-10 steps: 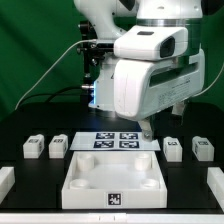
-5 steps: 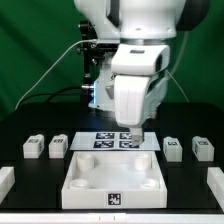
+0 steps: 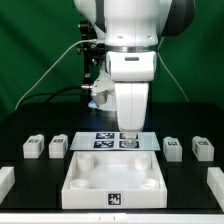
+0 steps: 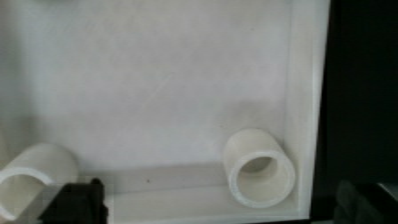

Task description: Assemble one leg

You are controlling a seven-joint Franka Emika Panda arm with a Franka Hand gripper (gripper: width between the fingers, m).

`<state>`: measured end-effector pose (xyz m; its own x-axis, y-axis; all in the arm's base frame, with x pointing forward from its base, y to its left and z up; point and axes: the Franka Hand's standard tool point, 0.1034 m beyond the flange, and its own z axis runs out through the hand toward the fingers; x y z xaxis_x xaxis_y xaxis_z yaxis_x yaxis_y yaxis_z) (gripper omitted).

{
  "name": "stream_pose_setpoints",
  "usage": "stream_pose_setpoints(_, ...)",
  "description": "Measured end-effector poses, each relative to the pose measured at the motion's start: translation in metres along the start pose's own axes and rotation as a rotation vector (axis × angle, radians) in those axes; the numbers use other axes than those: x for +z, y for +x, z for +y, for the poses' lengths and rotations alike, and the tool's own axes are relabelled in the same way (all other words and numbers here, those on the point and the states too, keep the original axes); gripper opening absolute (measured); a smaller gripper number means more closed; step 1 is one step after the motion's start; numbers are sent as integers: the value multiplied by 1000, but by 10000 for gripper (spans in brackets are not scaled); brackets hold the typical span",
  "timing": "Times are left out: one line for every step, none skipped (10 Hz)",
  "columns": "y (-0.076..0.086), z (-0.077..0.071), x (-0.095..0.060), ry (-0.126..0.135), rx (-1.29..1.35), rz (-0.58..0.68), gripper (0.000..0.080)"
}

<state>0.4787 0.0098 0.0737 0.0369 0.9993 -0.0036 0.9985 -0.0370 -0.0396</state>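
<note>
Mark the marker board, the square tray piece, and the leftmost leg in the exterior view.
marker board (image 3: pixel 113 141), exterior view, middle of top face.
square tray piece (image 3: pixel 88 197), exterior view, front wall.
leftmost leg (image 3: pixel 33 147), exterior view, tagged front face.

Hand (image 3: pixel 128 130) hangs over white tray, in front of marker board (image 3: pixel 105 142); four legs (image 3: pixel 58 147) sit in pairs either side on black bench (image 3: pixel 190 180)

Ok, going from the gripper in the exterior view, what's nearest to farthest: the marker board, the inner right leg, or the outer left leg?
1. The marker board, just behind the gripper.
2. The inner leg, on the exterior view's right.
3. The outer leg, far on the exterior view's left.
</note>
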Motion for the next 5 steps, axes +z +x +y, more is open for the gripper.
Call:
stream_pose_setpoints(-7, -9, 13, -15, -16, 3, 650)
stream_pose_setpoints(-23, -32, 38, -12, -37, 9, 649)
stream_pose_setpoints(-36, -39, 55, 2, -44, 14, 650)
stream_pose_setpoints(-42, -39, 65, 11, -29, 19, 650)
stream_pose_setpoints(-43, -41, 67, 18, -22, 20, 650)
